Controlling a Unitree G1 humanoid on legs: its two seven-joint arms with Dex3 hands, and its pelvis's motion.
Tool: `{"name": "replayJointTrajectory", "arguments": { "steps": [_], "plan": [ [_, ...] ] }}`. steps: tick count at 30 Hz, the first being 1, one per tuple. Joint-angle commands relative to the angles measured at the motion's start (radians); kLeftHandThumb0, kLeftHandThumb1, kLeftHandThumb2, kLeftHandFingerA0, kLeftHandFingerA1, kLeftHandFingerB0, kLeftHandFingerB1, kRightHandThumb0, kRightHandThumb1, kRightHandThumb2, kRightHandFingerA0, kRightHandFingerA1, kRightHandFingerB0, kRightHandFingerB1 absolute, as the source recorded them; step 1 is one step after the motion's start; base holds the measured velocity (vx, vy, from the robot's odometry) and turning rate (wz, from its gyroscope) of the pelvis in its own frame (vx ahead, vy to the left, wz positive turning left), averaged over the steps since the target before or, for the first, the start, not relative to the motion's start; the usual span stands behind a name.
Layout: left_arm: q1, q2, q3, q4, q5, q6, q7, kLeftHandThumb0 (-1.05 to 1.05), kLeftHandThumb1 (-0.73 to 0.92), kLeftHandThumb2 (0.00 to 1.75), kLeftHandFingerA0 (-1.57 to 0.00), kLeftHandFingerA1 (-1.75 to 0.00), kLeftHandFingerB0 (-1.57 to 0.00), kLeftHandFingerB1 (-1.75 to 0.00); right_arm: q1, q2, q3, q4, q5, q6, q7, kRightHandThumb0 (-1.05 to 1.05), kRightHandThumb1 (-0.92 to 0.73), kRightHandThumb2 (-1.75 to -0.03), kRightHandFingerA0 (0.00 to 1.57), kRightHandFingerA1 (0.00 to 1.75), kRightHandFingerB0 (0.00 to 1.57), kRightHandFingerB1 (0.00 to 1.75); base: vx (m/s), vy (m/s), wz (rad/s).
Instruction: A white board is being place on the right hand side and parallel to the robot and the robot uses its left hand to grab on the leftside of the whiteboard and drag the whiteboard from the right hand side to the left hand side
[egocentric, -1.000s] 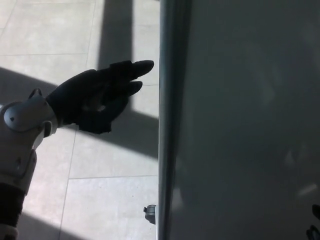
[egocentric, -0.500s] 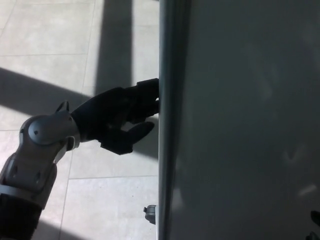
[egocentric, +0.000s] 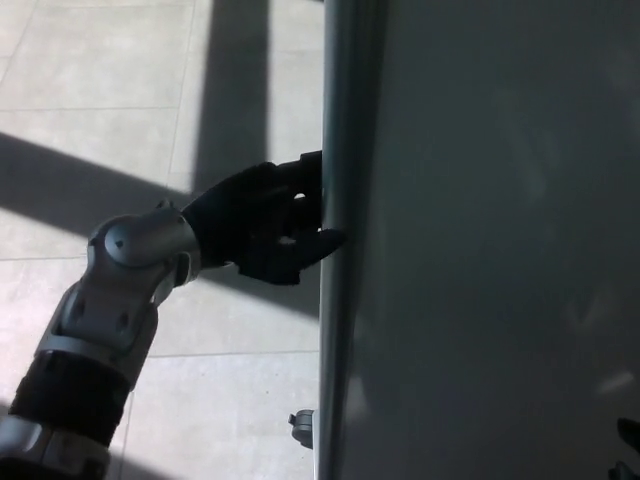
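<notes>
Left hand (egocentric: 262, 220) open at the whiteboard (egocentric: 480, 240) frame's left edge.
Board stands upright at right over the tiled floor (egocentric: 100, 90); stiff, probably heavy on casters, smooth rail may slip.

My left robot hand (egocentric: 262, 222) reaches for the left frame edge of the upright whiteboard (egocentric: 490, 260), thumb beneath, above the sunlit tiled floor (egocentric: 120, 90).

Black left hand (egocentric: 262, 222), silver wrist jt, black forearm band
</notes>
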Motion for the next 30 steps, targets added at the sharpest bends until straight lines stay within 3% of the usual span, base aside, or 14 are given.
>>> {"name": "replayJointTrajectory", "arguments": {
  "steps": [1,6,7,11,12,14,15,18,22,25,26,27,28,30],
  "plan": [
    [-0.063,-0.038,-0.01,0.037,0.075,0.095,0.142,-0.73,0.48,0.55,0.0,0.0,0.0,0.0,-0.001,-0.013,0.003,0.0,-0.006,-0.013,-0.016,-0.66,-0.74,-0.94,0.26,0.47,0.11,0.4,0.0,0.0,0.0],
    [-0.1,-0.071,-0.064,0.071,0.179,0.059,0.267,-0.64,0.42,0.54,0.0,0.0,0.0,0.0,-0.006,-0.009,-0.002,-0.001,0.004,-0.011,-0.003,-0.64,-0.75,-0.93,0.25,0.47,0.11,0.4,0.0,0.0,0.0],
    [-0.104,-0.074,-0.069,0.074,0.184,0.064,0.273,-0.61,0.41,0.54,0.0,0.0,0.0,0.0,-0.006,-0.01,0.0,0.0,0.0,-0.016,-0.009,-0.61,-0.89,-0.65,0.35,0.39,0.18,0.29,0.0,0.0,0.0],
    [-0.126,-0.086,-0.088,0.115,0.201,0.046,0.29,-0.63,0.41,0.53,0.0,0.0,0.0,0.0,-0.013,-0.013,0.002,0.001,-0.003,-0.017,-0.012,-0.61,-0.88,-0.65,0.34,0.38,0.18,0.29,0.0,0.0,0.0],
    [-0.13,-0.084,-0.096,0.131,0.21,0.011,0.29,-0.63,0.34,0.66,0.0,0.0,0.0,0.0,-0.018,-0.007,-0.01,0.0,0.017,-0.005,0.01,-0.66,-0.72,-0.93,0.24,0.47,0.12,0.4,0.0,0.0,0.0],
    [-0.144,-0.082,-0.112,0.147,0.225,0.01,0.289,-0.61,0.42,0.53,0.0,0.0,0.0,0.0,-0.018,-0.017,0.015,-0.001,-0.021,-0.013,-0.028,-0.66,-0.74,-0.95,0.26,0.47,0.13,0.4,0.0,0.0,0.0],
    [-0.148,-0.084,-0.116,0.155,0.226,0.004,0.29,-0.6,0.42,0.53,0.0,0.0,0.0,0.0,-0.019,-0.019,0.019,-0.002,-0.025,-0.016,-0.033,-0.62,-0.89,-0.65,0.34,0.38,0.18,0.29,0.0,0.0,0.0],
    [-0.159,-0.093,-0.122,0.176,0.235,0.01,0.303,-0.54,0.38,0.56,0.0,-0.01,0.0,0.0,-0.022,-0.007,-0.006,0.0,0.016,-0.005,0.001,-0.61,-0.86,-0.64,0.34,0.38,0.18,0.29,0.0,0.0,0.0],
    [-0.169,-0.121,-0.116,0.209,0.23,0.016,0.329,-0.62,0.39,0.74,0.0,-0.08,0.0,0.0,-0.027,0.002,-0.032,0.0,0.041,0.008,0.048,-0.64,-0.74,-0.9,0.23,0.46,0.12,0.39,0.0,0.0,0.0],
    [-0.171,-0.125,-0.114,0.215,0.228,0.018,0.333,-0.62,0.39,0.74,0.0,-0.08,0.0,0.0,-0.026,0.002,-0.035,-0.002,0.037,0.005,0.049,-0.64,-0.74,-0.9,0.23,0.46,0.12,0.39,0.0,0.0,0.0],
    [-0.142,-0.15,-0.088,0.196,0.228,-0.013,0.424,-0.48,0.41,0.53,-0.59,-0.46,-0.43,-0.39,-0.031,-0.003,-0.029,0.001,0.026,0.006,0.034,-0.65,-0.73,-0.9,0.25,0.46,0.15,0.4,0.0,0.0,0.0],
    [-0.129,-0.161,-0.077,0.188,0.229,-0.026,0.464,-0.48,0.41,0.53,-0.59,-0.46,-0.43,-0.39,-0.033,-0.005,-0.027,0.003,0.022,0.006,0.028,-0.65,-0.73,-0.9,0.25,0.46,0.15,0.4,0.0,0.0,0.0],
    [-0.117,-0.17,-0.064,0.192,0.228,-0.065,0.488,-0.4,0.45,0.53,-0.8,-0.51,-0.59,-0.44,-0.032,-0.009,-0.019,-0.001,0.013,-0.001,0.022,-0.62,-0.88,-0.65,0.33,0.38,0.18,0.29,0.0,0.0,0.0],
    [-0.113,-0.172,-0.057,0.195,0.237,-0.081,0.505,-0.33,0.48,0.54,-0.96,-0.53,-0.71,-0.47,-0.032,-0.016,0.0,-0.001,-0.011,-0.005,-0.005,-0.62,-0.89,-0.65,0.35,0.37,0.18,0.28,0.0,0.0,0.0]
  ]
}}
